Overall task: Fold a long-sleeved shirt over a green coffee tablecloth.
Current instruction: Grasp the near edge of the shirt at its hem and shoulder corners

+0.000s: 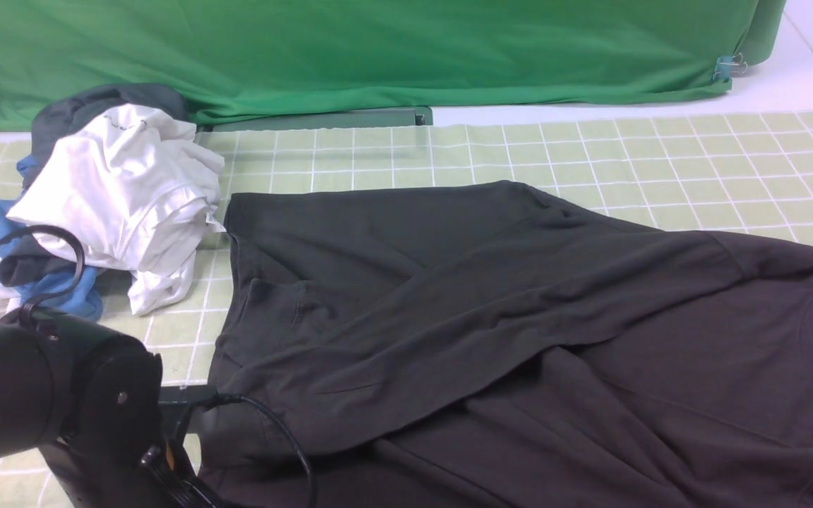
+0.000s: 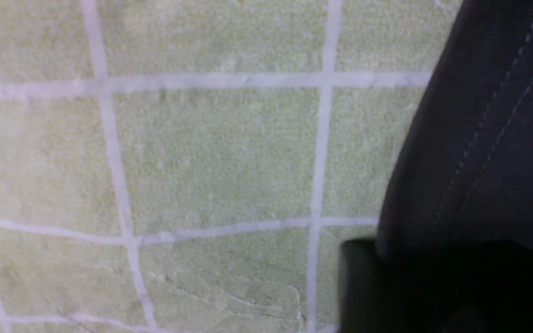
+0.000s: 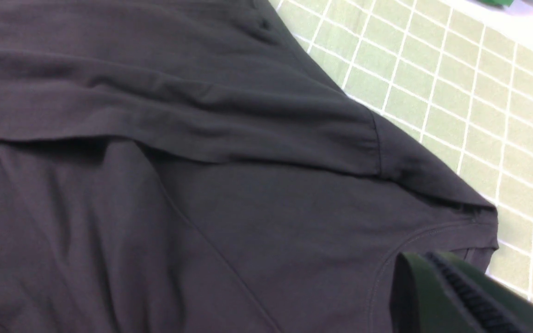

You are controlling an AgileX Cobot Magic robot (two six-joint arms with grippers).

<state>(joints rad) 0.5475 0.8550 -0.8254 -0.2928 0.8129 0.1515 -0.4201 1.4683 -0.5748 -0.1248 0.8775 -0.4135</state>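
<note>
Black shirt [image 1: 660, 395] spread on green checked tablecloth [image 1: 660, 155], 1 sleeve [image 1: 491, 310] folded across. At hem [image 2: 479, 138], left claw [image 2: 377, 286]; by collar [image 3: 414, 240], right claw [image 3: 447, 296]; cannot tell either's grip.

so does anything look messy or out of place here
Yes. A crumpled heap of white, blue and grey garments sits at the far left of the pale green gridded tablecloth, beside the black long-sleeved shirt. The shirt itself lies rumpled, one sleeve slanting across its body.

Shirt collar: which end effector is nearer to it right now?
Right. The right end effector sits beside the collar; the left end effector is at the long-sleeved shirt's hem, the opposite end.
</note>
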